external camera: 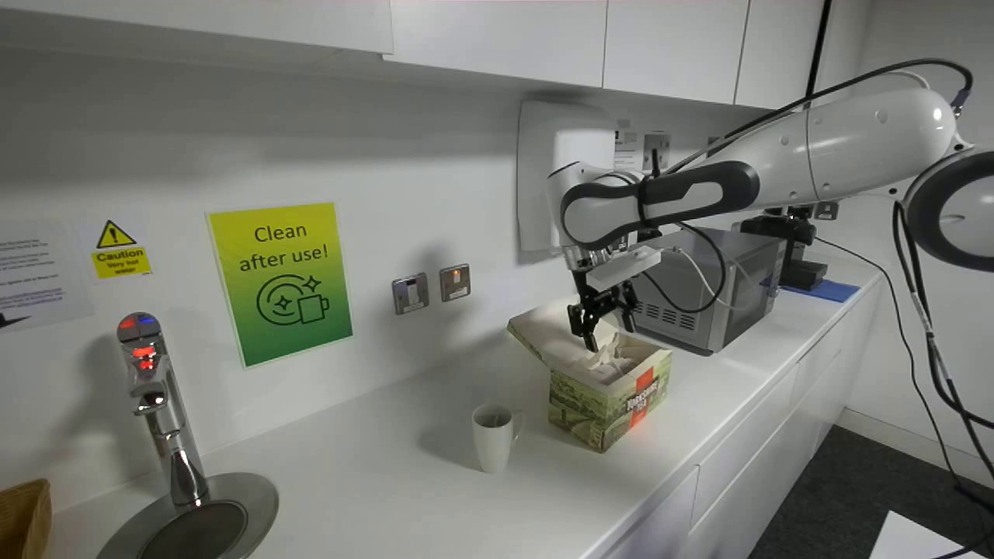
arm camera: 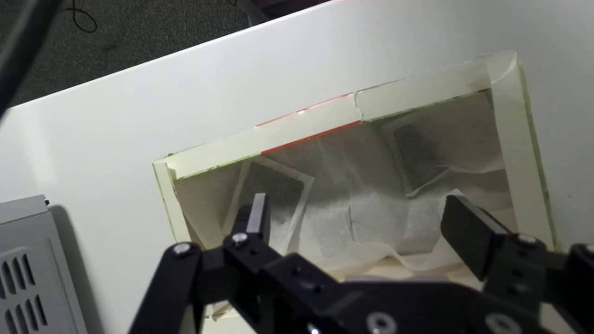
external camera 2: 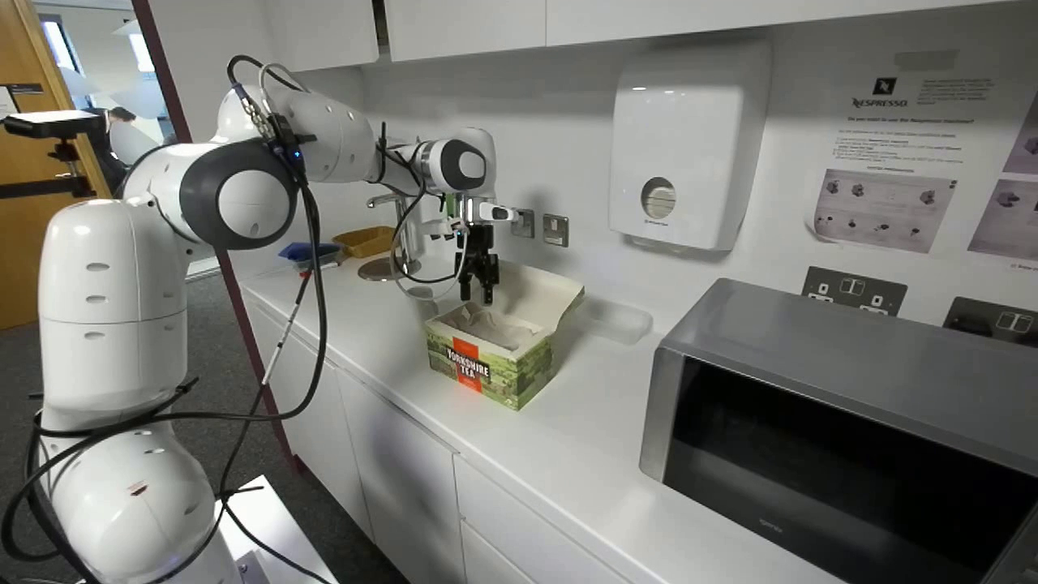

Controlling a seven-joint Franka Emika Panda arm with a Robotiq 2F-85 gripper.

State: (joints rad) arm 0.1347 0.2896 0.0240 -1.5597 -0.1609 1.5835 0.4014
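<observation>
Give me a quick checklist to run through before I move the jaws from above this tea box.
1. Jaws open and holding nothing: ok; they stand wide apart with nothing gripped between them.
2. Tea box uncovered: ok; its lid is tipped back.
3. Contents in sight: ok; the wrist view shows what look like tea bags inside.
4. Height of the jaws over the tea bags: ok; the jaws are well clear of them.
5. Mug upright and apart from the tea box: ok; it stands beside it.
6. Mug empty: cannot tell; too little of its inside shows.
</observation>
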